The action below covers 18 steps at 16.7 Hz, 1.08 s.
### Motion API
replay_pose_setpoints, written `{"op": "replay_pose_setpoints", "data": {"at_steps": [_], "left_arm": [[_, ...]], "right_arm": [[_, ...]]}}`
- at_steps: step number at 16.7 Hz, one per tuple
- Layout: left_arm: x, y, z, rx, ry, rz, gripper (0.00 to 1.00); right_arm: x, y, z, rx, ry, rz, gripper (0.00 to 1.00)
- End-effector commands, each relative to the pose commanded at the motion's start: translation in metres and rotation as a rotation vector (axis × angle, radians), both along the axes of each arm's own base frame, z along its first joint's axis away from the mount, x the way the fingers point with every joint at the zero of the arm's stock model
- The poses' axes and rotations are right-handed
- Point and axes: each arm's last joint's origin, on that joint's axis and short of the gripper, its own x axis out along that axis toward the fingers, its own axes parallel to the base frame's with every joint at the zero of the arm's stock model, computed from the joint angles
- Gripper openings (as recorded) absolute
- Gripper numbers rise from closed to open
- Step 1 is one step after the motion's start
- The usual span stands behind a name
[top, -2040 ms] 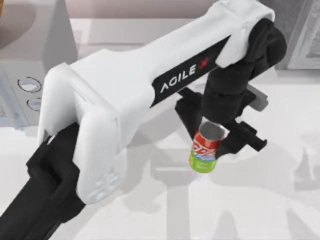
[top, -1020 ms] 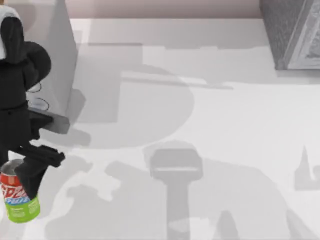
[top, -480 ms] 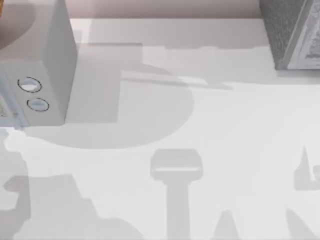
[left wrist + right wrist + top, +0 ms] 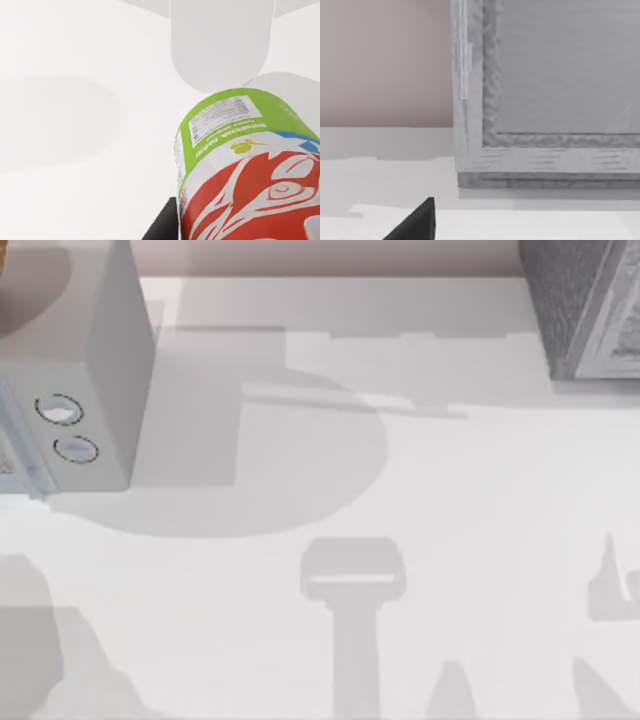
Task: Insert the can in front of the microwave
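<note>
Left gripper (image 4: 165, 225), clamped on the small red, blue-banded, lime-based drinks can (image 4: 245, 165), has carried it off the top view's left edge within the last second, beyond the large smooth light-grey microwave (image 4: 70, 390); placement in front seems pending. Right gripper (image 4: 417, 222) idles facing the darker speckled grey box (image 4: 545, 100), state indiscernible.

A darker speckled grey box (image 4: 585, 305) stands at the table's (image 4: 450, 490) far right corner.
</note>
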Motion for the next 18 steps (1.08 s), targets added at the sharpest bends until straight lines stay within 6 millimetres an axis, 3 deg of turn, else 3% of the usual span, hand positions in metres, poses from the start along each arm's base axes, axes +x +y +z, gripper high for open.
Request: {"op": "replay_pose_setpoints", "data": {"at_steps": [10, 18], "left_arm": [[0.0000, 0.0000, -0.0080, 0.000, 0.000, 0.000, 0.00], [0.0000, 0.0000, -0.0080, 0.000, 0.000, 0.000, 0.60]], "right_arm": [[0.0000, 0.0000, 0.0000, 0.000, 0.000, 0.000, 1.00], [0.0000, 0.0000, 0.0000, 0.000, 0.000, 0.000, 1.00]]}}
